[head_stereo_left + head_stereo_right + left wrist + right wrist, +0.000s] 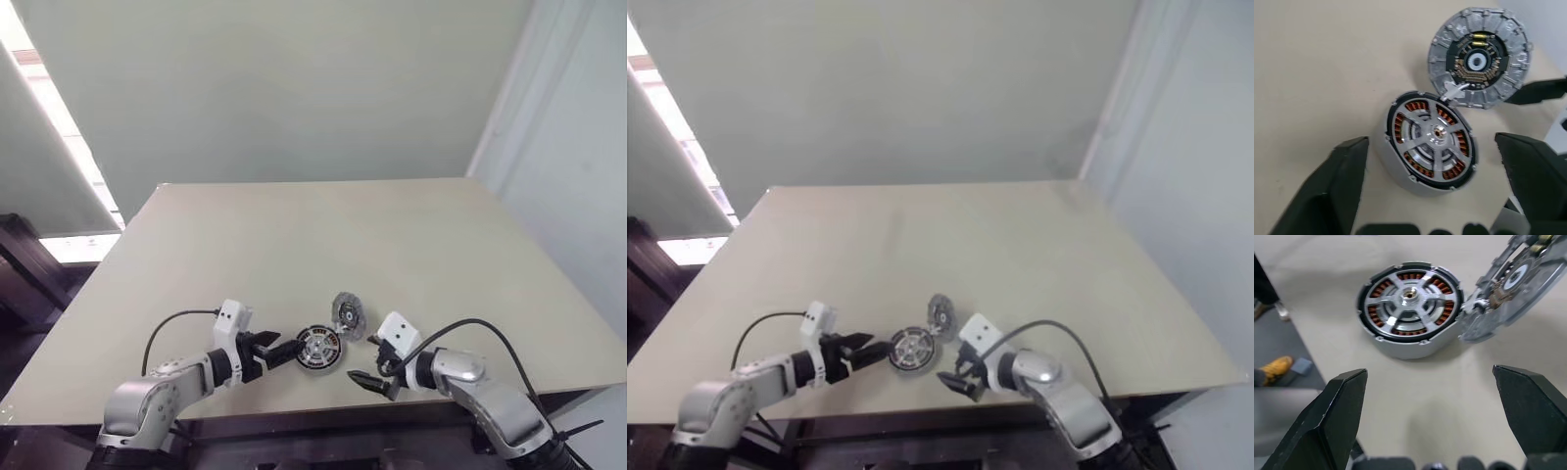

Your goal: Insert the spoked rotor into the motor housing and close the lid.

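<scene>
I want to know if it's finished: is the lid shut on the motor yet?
No, the lid stands swung open beside the motor housing, and the spoked rotor sits uncovered inside it.

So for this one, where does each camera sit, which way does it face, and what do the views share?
Left eye and right eye views: on the head, looking forward and down over the table; both arms show, left gripper and right gripper either side of the housing.
Left wrist view: along its own open fingers at the housing, rotor seated inside, lid hinged open beside it.
Right wrist view: along its own open fingers at the same housing and lid from the opposite side.
Shared: all views show the housing and lid.
</scene>
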### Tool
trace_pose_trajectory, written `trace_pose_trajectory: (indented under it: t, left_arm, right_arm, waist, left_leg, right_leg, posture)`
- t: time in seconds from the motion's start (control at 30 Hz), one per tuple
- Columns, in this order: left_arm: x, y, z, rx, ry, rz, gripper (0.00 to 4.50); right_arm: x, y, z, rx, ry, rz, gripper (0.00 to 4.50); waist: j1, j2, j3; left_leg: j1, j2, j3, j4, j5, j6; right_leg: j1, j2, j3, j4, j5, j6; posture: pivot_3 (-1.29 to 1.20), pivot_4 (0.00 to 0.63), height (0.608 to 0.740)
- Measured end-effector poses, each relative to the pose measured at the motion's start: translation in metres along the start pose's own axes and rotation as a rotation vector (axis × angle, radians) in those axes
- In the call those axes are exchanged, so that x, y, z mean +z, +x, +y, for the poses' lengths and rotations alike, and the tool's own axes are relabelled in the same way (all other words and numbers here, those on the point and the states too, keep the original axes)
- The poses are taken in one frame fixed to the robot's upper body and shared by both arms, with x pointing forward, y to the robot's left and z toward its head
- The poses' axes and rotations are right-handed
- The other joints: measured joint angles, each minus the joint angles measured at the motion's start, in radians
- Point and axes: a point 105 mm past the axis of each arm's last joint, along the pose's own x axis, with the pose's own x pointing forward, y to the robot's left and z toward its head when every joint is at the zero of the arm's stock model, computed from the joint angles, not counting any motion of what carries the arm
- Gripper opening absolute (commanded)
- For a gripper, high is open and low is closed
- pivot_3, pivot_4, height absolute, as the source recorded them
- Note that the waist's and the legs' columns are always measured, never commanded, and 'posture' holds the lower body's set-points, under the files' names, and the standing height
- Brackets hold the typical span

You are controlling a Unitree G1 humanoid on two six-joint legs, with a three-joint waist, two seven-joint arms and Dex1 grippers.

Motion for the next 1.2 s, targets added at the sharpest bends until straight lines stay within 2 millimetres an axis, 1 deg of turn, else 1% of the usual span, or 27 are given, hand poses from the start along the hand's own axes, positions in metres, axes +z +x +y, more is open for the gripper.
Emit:
trace_pose_trajectory:
  t: [0.07, 0.13, 0.3, 0.33, 0.43, 0.57, 0.67, 0.83, 0.9, 0.93, 1.0, 1.03, 1.13, 1.2]
  left_arm:
    - [0.000, 0.000, 0.000, -0.004, -0.001, 0.000, 2.86]
    - [0.000, 0.000, 0.000, -0.005, 0.004, -0.006, 2.14]
    - [0.000, 0.002, 0.000, -0.006, -0.005, -0.017, 0.28]
    - [0.001, 0.002, 0.000, -0.005, -0.008, -0.023, 0.02]
    - [0.004, 0.001, 0.004, 0.009, -0.022, -0.053, 0.02]
    - [0.014, -0.009, 0.019, 0.068, -0.051, -0.113, 0.02]
    - [0.016, -0.014, 0.024, 0.092, -0.063, -0.133, 0.00]
    - [0.014, -0.016, 0.027, 0.113, -0.084, -0.143, 0.00]
    - [0.014, -0.015, 0.027, 0.117, -0.092, -0.153, 0.00]
    - [0.013, -0.014, 0.027, 0.117, -0.096, -0.155, 0.00]
    - [0.013, -0.013, 0.026, 0.116, -0.098, -0.162, 0.00]
    - [0.014, -0.013, 0.026, 0.116, -0.098, -0.166, 0.00]
    - [0.014, -0.012, 0.025, 0.116, -0.094, -0.176, 0.00]
    - [0.015, -0.012, 0.024, 0.117, -0.084, -0.174, 0.00]
  right_arm:
    - [-0.004, -0.001, 0.003, 0.009, 0.025, 0.004, 4.50]
    - [-0.003, -0.001, 0.006, 0.020, 0.045, -0.003, 4.50]
    - [0.009, 0.004, 0.019, 0.068, 0.104, -0.075, 4.50]
    - [0.012, 0.006, 0.021, 0.067, 0.115, -0.089, 4.50]
    - [0.020, 0.012, 0.024, 0.058, 0.137, -0.129, 4.50]
    - [0.028, 0.020, 0.030, 0.044, 0.175, -0.177, 4.50]
    - [0.035, 0.025, 0.031, 0.016, 0.208, -0.213, 3.91]
    - [0.041, 0.030, 0.029, -0.017, 0.227, -0.233, 2.16]
    - [0.045, 0.034, 0.029, -0.021, 0.227, -0.238, 1.31]
    - [0.047, 0.036, 0.028, -0.028, 0.221, -0.241, 1.03]
    - [0.050, 0.041, 0.028, -0.047, 0.200, -0.239, 0.23]
    - [0.050, 0.044, 0.028, -0.059, 0.187, -0.233, 0.01]
    - [0.047, 0.054, 0.025, -0.091, 0.168, -0.210, 0.01]
    - [0.041, 0.065, 0.025, -0.098, 0.149, -0.175, 0.01]
  waist:
    - [0.000, 0.000, 0.000]
    - [0.000, 0.000, 0.000]
    - [0.000, 0.000, 0.000]
    - [0.000, 0.000, 0.000]
    - [0.000, 0.000, 0.000]
    - [0.000, 0.000, 0.000]
    - [0.000, 0.000, 0.000]
    - [0.000, 0.000, 0.000]
    - [-0.001, 0.000, 0.000]
    - [-0.001, 0.000, 0.000]
    - [-0.001, 0.000, 0.000]
    - [-0.001, 0.000, 0.000]
    - [-0.001, 0.000, 0.000]
    - [-0.001, 0.000, 0.000]
  left_leg:
    - [0.000, 0.000, 0.000, 0.000, 0.000, 0.000]
    - [0.000, 0.000, 0.000, 0.000, 0.000, 0.000]
    - [0.000, 0.001, 0.000, 0.000, 0.000, 0.000]
    - [0.000, 0.001, 0.000, 0.000, 0.000, 0.000]
    - [0.000, 0.001, 0.000, 0.000, 0.000, 0.000]
    - [0.000, 0.001, -0.001, -0.001, 0.000, 0.000]
    - [0.000, 0.001, -0.001, -0.001, 0.000, 0.000]
    - [0.000, 0.000, -0.001, 0.000, 0.000, 0.000]
    - [0.000, 0.001, -0.001, 0.000, 0.000, 0.000]
    - [0.000, 0.001, -0.001, 0.000, 0.000, 0.000]
    - [0.001, 0.001, -0.001, -0.001, 0.000, 0.000]
    - [0.001, 0.001, -0.001, -0.001, 0.000, 0.000]
    - [0.000, 0.001, -0.001, -0.001, 0.000, 0.000]
    - [0.000, 0.001, -0.001, -0.001, 0.000, 0.000]
  right_leg:
    - [0.000, 0.000, 0.000, 0.000, 0.000, 0.000]
    - [0.000, 0.000, 0.000, 0.000, 0.000, 0.000]
    - [0.000, 0.000, -0.001, 0.000, 0.000, 0.000]
    - [0.000, 0.000, 0.000, 0.000, 0.000, 0.000]
    - [0.000, 0.000, 0.000, 0.000, 0.000, 0.000]
    - [0.000, 0.000, -0.001, 0.000, 0.000, 0.000]
    - [0.000, 0.000, -0.001, 0.000, 0.000, 0.000]
    - [0.000, 0.000, 0.000, 0.000, 0.000, 0.000]
    - [0.000, 0.000, -0.001, 0.000, 0.000, 0.000]
    - [0.000, 0.000, -0.001, 0.001, 0.000, 0.000]
    - [0.000, 0.000, -0.001, 0.001, 0.000, 0.000]
    - [-0.001, 0.000, -0.001, 0.001, 0.000, 0.000]
    - [-0.001, 0.000, -0.001, 0.001, 0.000, 0.000]
    - [-0.001, 0.000, -0.001, 0.001, 0.000, 0.000]
  posture:
    - [0.00, 0.000, 0.740]
    - [0.00, 0.000, 0.740]
    - [0.00, 0.000, 0.740]
    - [0.00, 0.000, 0.740]
    - [0.00, 0.000, 0.740]
    - [0.00, 0.000, 0.740]
    - [0.00, 0.000, 0.740]
    - [0.00, 0.000, 0.740]
    - [0.00, 0.000, 0.740]
    - [0.00, 0.000, 0.740]
    - [0.00, 0.000, 0.740]
    - [0.00, 0.000, 0.740]
    - [0.00, 0.000, 0.740]
    - [0.00, 0.000, 0.740]
